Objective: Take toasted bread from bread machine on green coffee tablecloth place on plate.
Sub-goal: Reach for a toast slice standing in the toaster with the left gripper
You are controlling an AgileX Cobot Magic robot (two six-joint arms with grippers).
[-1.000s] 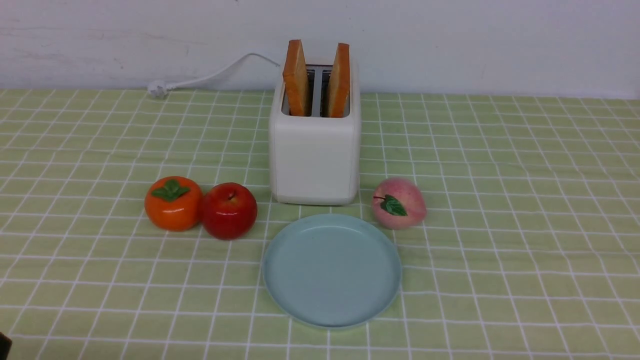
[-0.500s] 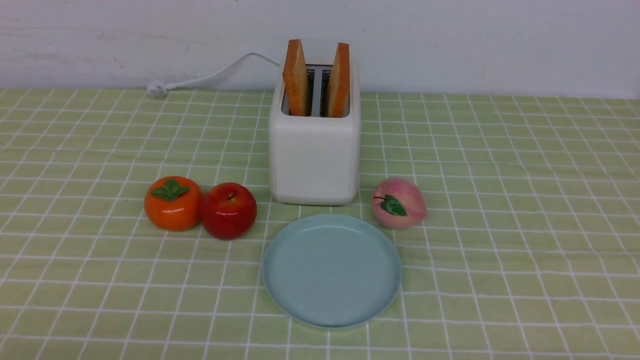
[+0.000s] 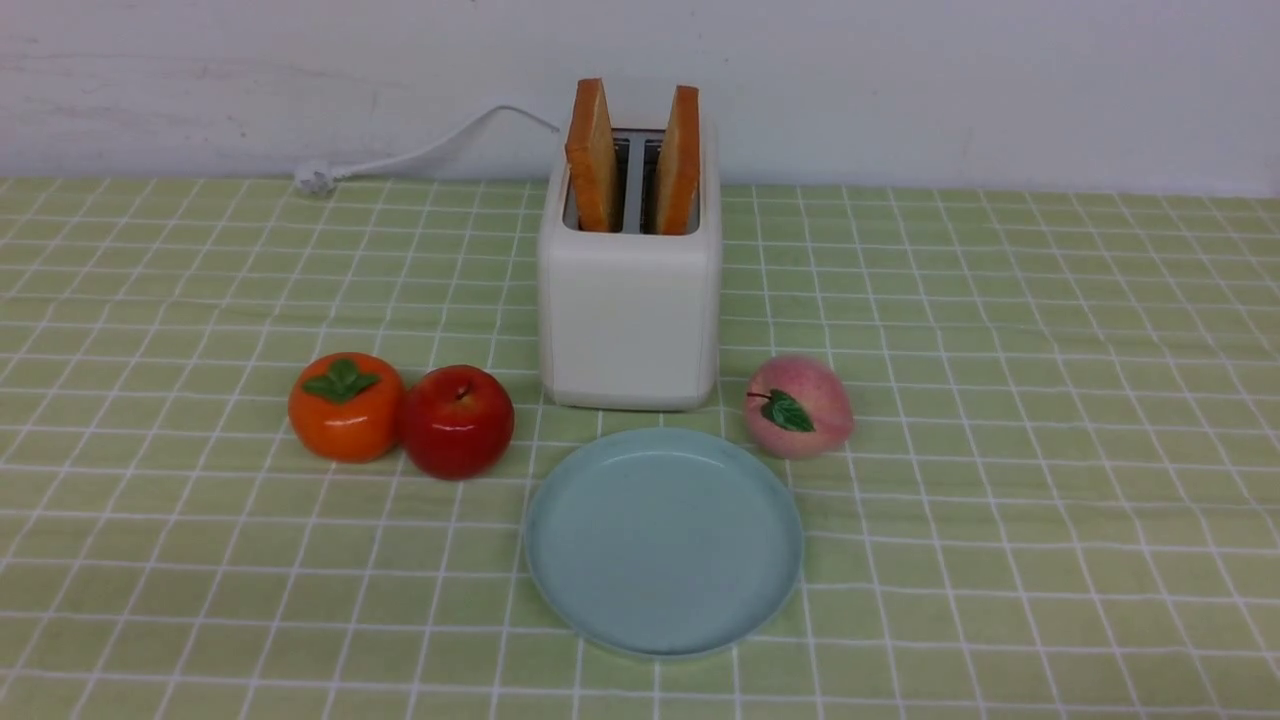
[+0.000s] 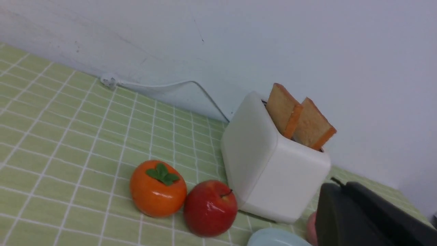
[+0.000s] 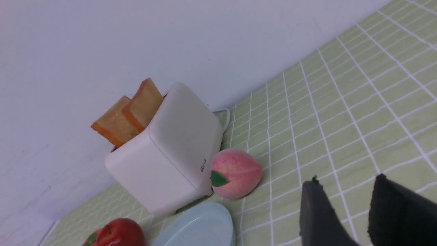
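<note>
The toasted bread (image 3: 592, 155) is being carried as two slices standing upright in the slots of the white toaster (image 3: 630, 320). Both tops are sticking out above the grey slot opening, and a gap is being kept between them. The toaster is being supported by the green checked tablecloth (image 3: 1000, 400) covering the bench, toward the middle of the far edge. Its white power cord (image 3: 430, 150) is being trailed along the wall (image 3: 900, 80) toward the far left corner. The pale blue-green plate (image 3: 662, 540) is being shown bare, lying flat between the toaster and the near edge, apart from the toaster's front. An orange persimmon (image 3: 346, 407) and a red apple (image 3: 458, 421) are being seen just beside each other on the side of the plate toward the left edge. A pink peach (image 3: 797, 406) is sitting just beside the plate's far rim on the side toward the right edge. Neither arm is being caught by the front view. In its own wrist view the left tool (image 4: 336, 186) is being shown clenched, its dark fingers pressed together on nothing, well apart from the bread. The right tool (image 5: 346, 184) is being shown released, its two fingers spread with only cloth showing between them, also clear of the toaster.
</note>
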